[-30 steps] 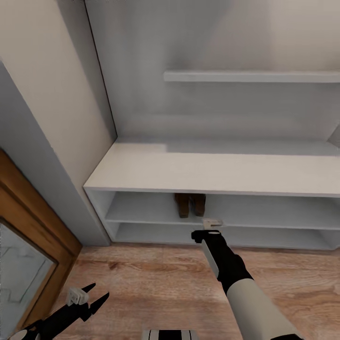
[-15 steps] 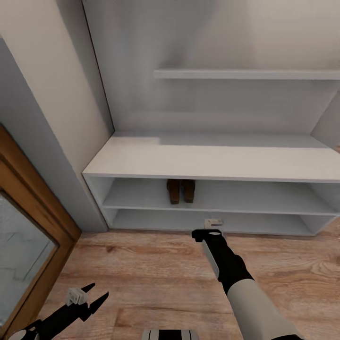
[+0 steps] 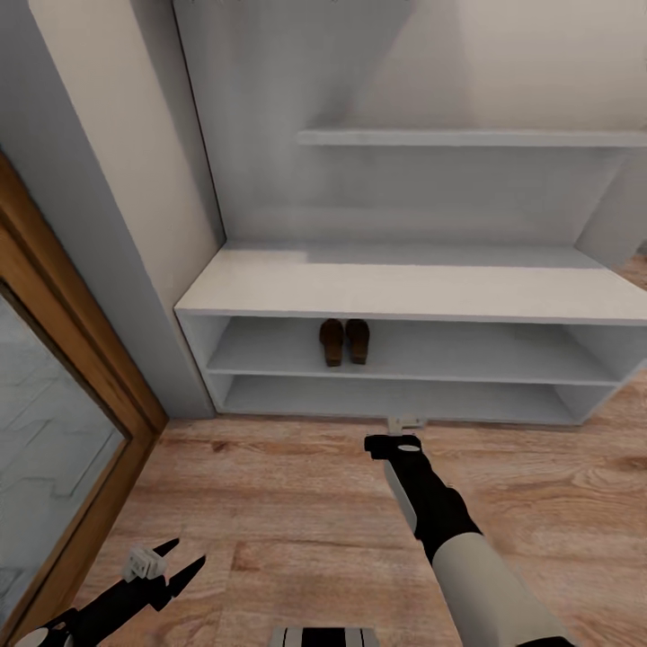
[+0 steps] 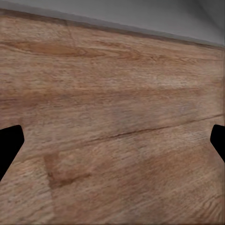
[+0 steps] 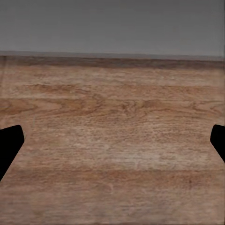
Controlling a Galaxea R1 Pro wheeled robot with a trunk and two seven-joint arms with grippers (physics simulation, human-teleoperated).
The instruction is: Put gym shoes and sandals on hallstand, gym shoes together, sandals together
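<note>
On the upper shelf of the hallstand (image 3: 404,301), a bit left of centre, the two sandals (image 3: 345,341) sit side by side, touching or nearly so, long axes running front-to-back into the shelf. So that pair looks done, imo. No gym shoes to be seen anywhere on the corridor floor (image 3: 296,503) in front of the rack, so the next target lies somewhere off-frame & I can't say which way.

Right gripper (image 3: 403,431) is stretched fwd, just short of the rack's bottom shelf, roughly below and a bit right of the sandals; its wrist cam shows the fingers spread wide w/ bare planks between, nothing held. Left gripper (image 3: 176,559) hangs low near the robot's own left, by the wood door frame (image 3: 85,355), fingers apart, also empty.
</note>
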